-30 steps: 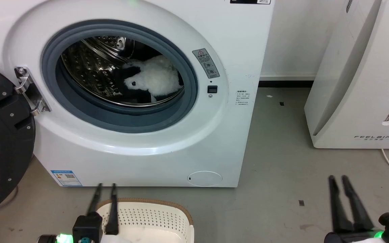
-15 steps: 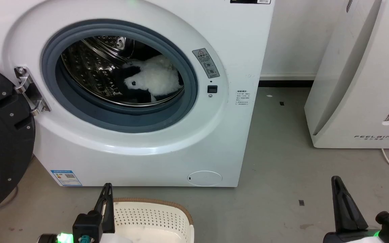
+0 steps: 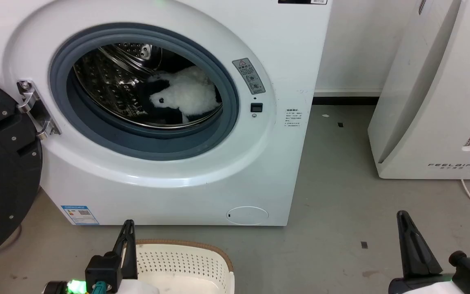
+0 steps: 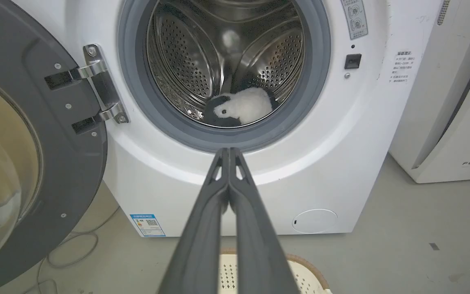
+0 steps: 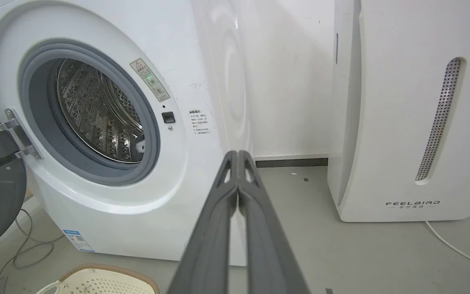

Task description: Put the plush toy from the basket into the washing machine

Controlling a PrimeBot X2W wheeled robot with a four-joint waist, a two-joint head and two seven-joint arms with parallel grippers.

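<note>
Left hand (image 3: 129, 225) is closed tight, its two dark fingers pressed together with nothing between them, poised over the left rim of the basket (image 3: 186, 261) on the floor (image 3: 333, 196). Right hand (image 3: 401, 215) is likewise closed and empty, low over the floor well to the right, in front of the FEELBIRD appliance (image 3: 435, 102). Inside the washing machine (image 3: 202, 171) the plush toy (image 3: 188, 96) lies in the steel drum (image 3: 108, 81); the black door (image 3: 2, 163) stands open at the left.
</note>
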